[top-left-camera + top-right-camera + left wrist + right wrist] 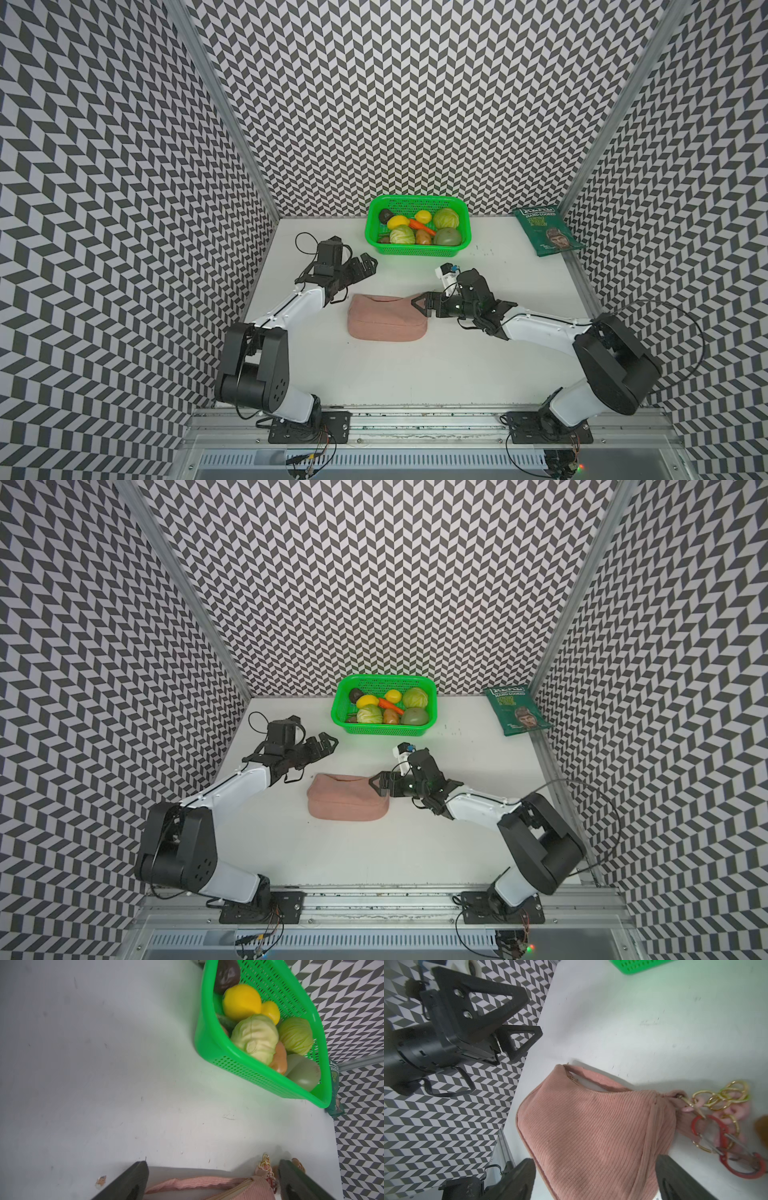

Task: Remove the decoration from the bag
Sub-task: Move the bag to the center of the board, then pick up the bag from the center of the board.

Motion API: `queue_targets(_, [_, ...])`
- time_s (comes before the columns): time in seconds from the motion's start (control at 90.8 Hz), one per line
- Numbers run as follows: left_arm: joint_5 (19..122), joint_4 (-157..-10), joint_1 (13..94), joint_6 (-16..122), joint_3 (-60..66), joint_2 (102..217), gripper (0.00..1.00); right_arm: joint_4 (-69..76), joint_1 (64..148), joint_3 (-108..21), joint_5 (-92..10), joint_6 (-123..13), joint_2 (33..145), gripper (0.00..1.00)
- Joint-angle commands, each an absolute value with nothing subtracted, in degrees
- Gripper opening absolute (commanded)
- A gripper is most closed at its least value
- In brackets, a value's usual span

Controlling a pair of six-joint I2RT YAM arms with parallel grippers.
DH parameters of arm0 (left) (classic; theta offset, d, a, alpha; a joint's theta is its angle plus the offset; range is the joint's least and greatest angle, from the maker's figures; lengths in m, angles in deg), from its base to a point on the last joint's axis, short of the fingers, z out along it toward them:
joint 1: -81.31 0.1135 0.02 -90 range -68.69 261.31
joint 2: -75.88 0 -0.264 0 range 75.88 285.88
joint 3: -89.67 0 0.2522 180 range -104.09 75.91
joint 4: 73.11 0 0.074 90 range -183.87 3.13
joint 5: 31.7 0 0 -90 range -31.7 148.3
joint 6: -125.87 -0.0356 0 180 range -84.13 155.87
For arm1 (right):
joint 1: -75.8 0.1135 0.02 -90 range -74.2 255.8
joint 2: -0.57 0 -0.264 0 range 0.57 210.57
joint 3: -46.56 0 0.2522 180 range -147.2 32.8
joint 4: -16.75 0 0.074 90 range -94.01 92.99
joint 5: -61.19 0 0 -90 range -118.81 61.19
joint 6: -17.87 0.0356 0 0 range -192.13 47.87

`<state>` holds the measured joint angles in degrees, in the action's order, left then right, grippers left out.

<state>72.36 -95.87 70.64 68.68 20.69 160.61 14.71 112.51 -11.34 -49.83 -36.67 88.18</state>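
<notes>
Left hand (368, 266) and right hand (419, 305) both agape; one bag (386, 322), one basket (417, 250).

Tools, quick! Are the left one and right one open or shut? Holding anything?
Left tool: open, holding nothing.
Right tool: open around the bag's end, not gripping it.
</notes>
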Motion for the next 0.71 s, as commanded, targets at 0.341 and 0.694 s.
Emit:
queue_targets(0.341, [73.46, -100.16, 66.11, 70.68, 16.52, 155.38, 1.00, 9.50, 108.84, -18.54, -51.59, -44.37, 90.82, 0.89])
queue_targets(0.694, [67.71, -107.41, 66.72, 63.16, 17.44, 161.63, 1.00, 9.49, 108.84, -19.32, -56.89, -46.05, 96.71, 0.77])
